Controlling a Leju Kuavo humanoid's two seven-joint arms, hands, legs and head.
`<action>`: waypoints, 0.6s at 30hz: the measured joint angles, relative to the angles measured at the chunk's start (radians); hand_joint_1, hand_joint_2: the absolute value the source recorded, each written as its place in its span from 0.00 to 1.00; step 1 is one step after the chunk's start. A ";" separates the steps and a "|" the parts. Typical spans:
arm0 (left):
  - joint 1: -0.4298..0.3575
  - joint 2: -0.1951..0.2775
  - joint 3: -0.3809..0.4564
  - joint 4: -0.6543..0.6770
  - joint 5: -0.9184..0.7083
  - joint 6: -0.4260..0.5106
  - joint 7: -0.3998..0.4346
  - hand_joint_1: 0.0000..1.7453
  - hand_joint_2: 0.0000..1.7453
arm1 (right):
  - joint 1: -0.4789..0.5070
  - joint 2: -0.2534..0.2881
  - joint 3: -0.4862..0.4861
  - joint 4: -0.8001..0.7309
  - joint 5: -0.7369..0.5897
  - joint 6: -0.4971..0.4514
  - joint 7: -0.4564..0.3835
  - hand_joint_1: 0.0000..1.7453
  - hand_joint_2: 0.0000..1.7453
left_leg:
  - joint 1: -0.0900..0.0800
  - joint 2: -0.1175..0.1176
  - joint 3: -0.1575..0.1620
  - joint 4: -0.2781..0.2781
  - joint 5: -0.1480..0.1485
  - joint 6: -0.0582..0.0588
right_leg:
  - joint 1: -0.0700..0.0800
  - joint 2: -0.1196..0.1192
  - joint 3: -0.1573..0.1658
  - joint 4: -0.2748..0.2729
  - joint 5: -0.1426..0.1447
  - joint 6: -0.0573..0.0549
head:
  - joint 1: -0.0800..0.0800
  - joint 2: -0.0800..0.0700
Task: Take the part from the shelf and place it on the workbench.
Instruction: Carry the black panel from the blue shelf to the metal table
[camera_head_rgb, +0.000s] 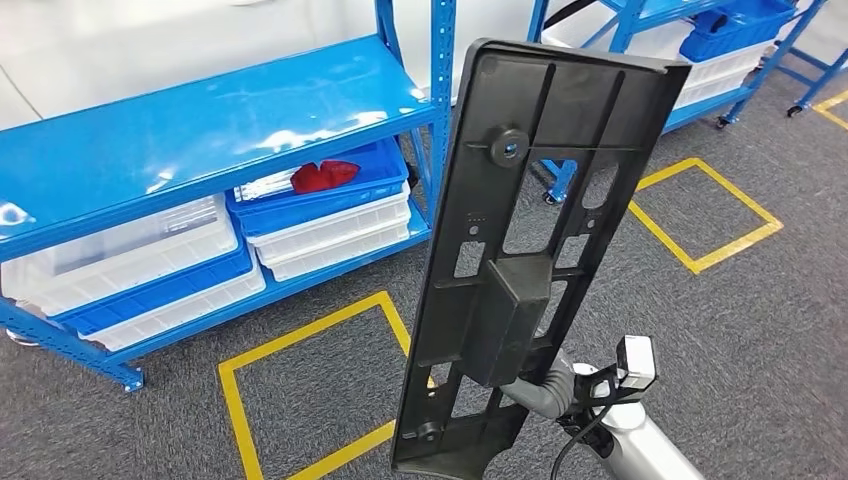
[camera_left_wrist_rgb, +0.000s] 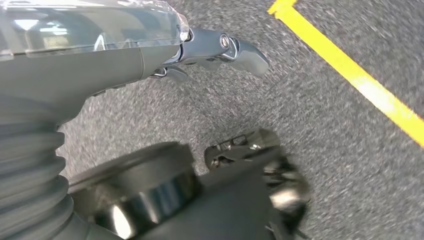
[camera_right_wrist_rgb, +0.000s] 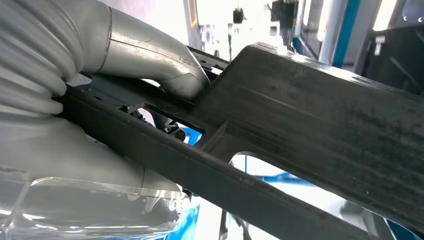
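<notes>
The part (camera_head_rgb: 480, 180) is a long black plastic panel with ribs, cut-outs and a raised box in its middle. It stands nearly upright in front of me, above the grey carpet. My right hand (camera_head_rgb: 548, 388) grips its lower end from behind, mostly hidden by the panel. In the right wrist view the grey thumb (camera_right_wrist_rgb: 155, 60) presses on the part (camera_right_wrist_rgb: 310, 115), with the palm on the other side of its rim. My left hand (camera_left_wrist_rgb: 220, 47) hangs over the carpet, fingers stretched out and holding nothing.
A blue shelf (camera_head_rgb: 200, 130) stands at the left with white and blue bins beneath, one holding a red item (camera_head_rgb: 322, 176). Yellow taped squares (camera_head_rgb: 300, 330) (camera_head_rgb: 710, 215) mark the floor. Another blue rack with a blue bin (camera_head_rgb: 735, 30) stands at the back right.
</notes>
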 joint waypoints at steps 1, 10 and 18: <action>0.002 0.000 0.000 0.000 0.000 0.000 0.000 0.00 1.00 | 0.009 -0.001 -0.004 -0.003 0.002 0.000 -0.001 1.00 1.00 | 0.000 -0.012 -0.033 0.074 -0.035 0.000 | 0.001 0.012 -0.003 0.001 0.001 -0.002 | 0.000 0.000; 0.008 0.002 0.002 0.000 0.004 0.006 0.002 0.00 1.00 | 0.125 -0.002 -0.067 -0.059 0.093 -0.094 -0.028 1.00 1.00 | 0.000 -0.103 0.057 -0.121 0.071 0.019 | 0.001 0.114 -0.023 0.025 0.004 0.022 | 0.000 0.000; 0.012 0.001 0.003 0.000 -0.001 0.001 0.000 0.00 1.00 | 0.237 0.021 -0.164 -0.240 0.203 -0.185 -0.030 1.00 1.00 | 0.000 -0.002 0.060 -0.139 0.087 0.048 | -0.010 0.021 -0.157 0.301 -0.127 0.060 | 0.000 0.000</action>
